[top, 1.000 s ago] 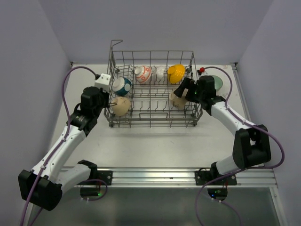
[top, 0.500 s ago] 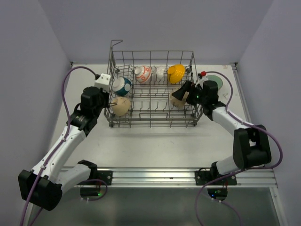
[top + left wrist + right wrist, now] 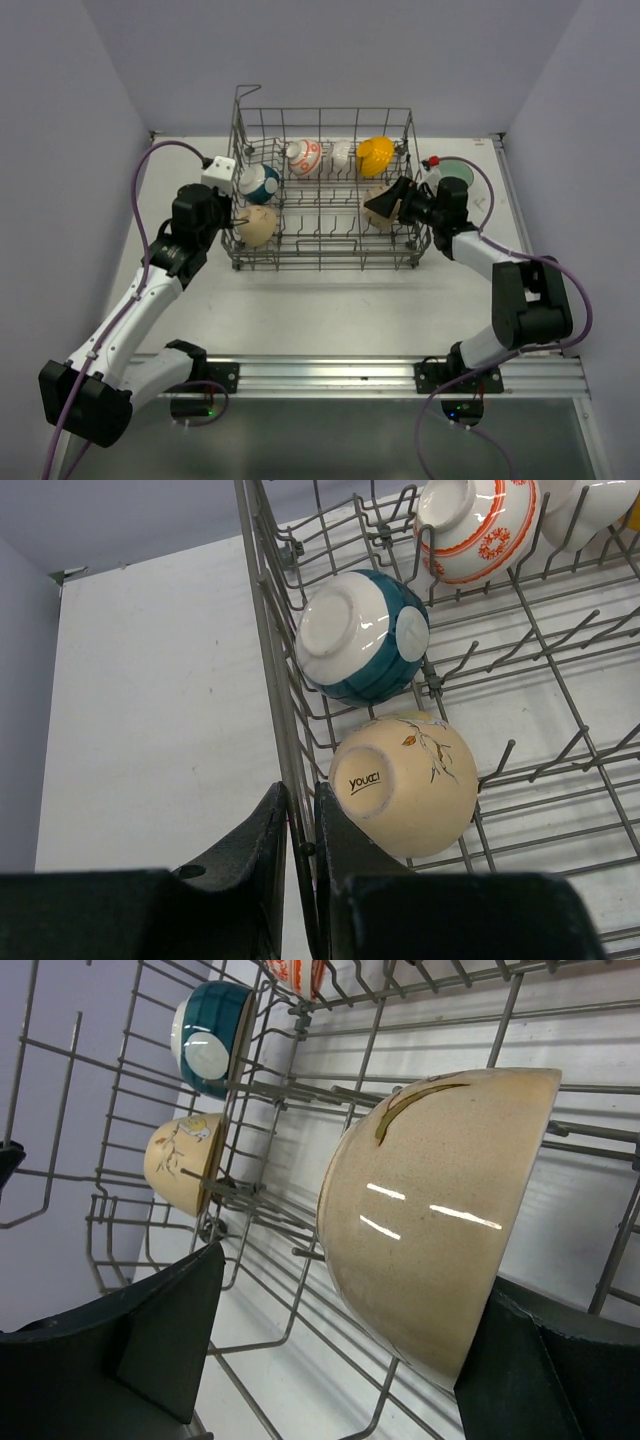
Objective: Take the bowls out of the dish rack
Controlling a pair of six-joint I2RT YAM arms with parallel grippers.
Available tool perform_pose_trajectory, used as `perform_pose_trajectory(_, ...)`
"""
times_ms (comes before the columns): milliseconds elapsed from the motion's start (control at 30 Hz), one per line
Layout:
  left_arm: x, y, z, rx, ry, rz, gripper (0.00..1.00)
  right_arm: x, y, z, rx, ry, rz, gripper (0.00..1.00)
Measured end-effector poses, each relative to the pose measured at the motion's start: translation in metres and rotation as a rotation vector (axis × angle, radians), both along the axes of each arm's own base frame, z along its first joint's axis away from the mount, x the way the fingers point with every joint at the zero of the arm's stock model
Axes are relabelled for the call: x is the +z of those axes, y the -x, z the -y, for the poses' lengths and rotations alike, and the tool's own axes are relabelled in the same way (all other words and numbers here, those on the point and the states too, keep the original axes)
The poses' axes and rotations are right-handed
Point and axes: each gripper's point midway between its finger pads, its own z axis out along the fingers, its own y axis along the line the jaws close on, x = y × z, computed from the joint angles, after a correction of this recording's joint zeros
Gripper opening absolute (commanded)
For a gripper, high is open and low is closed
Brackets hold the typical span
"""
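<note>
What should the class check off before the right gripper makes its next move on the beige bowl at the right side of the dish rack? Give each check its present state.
1. Left gripper steadying the dish rack: ok, shut on its left wall wire.
2. Right gripper lined up on the beige bowl: ok, one finger on each side of it.
3. Right gripper closed on the bowl: not ok, the jaws stand open, with a gap on one side.
4. Way out of the rack free: cannot tell, wires cross close by the bowl's rim.
5. Yellow bowl out of the way: ok, it sits in the row behind.
</note>
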Motion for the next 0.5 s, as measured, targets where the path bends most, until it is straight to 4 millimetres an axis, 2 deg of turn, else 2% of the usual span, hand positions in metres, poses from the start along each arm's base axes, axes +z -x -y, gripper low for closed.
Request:
perform_pose_trajectory(200, -0.0006, -0.0004, 0.0002, 0.0, -0.001, -0.001, 0.04, 0.0032, 0.0047, 0.0022, 0.008, -0.019, 0.022, 0.83)
perform_pose_trajectory(300, -0.0005, -0.0009, 0.0004, 0.0, 0.0, 0.0, 0.09, 0.0043, 0.006, 0.0026, 0.009, -0.033, 0.029, 0.81)
perform_pose_trajectory(400, -0.0005, -0.001, 0.0004, 0.0, 0.0, 0.0, 0.1, 0.0061, 0.006, 0.0029, 0.009, -0.045, 0.033, 0.81)
perform_pose_trajectory(433, -0.0004, -0.0011, 0.0004, 0.0, 0.0, 0.0, 0.11, 0.0065, 0.0059, 0.0031, 0.008, -0.047, 0.033, 0.81)
perform_pose_trajectory(500, -0.0004, -0.0011, 0.0004, 0.0, 0.0, 0.0, 0.22, 0.008, 0.0058, 0.0034, 0.009, -0.054, 0.034, 0.8)
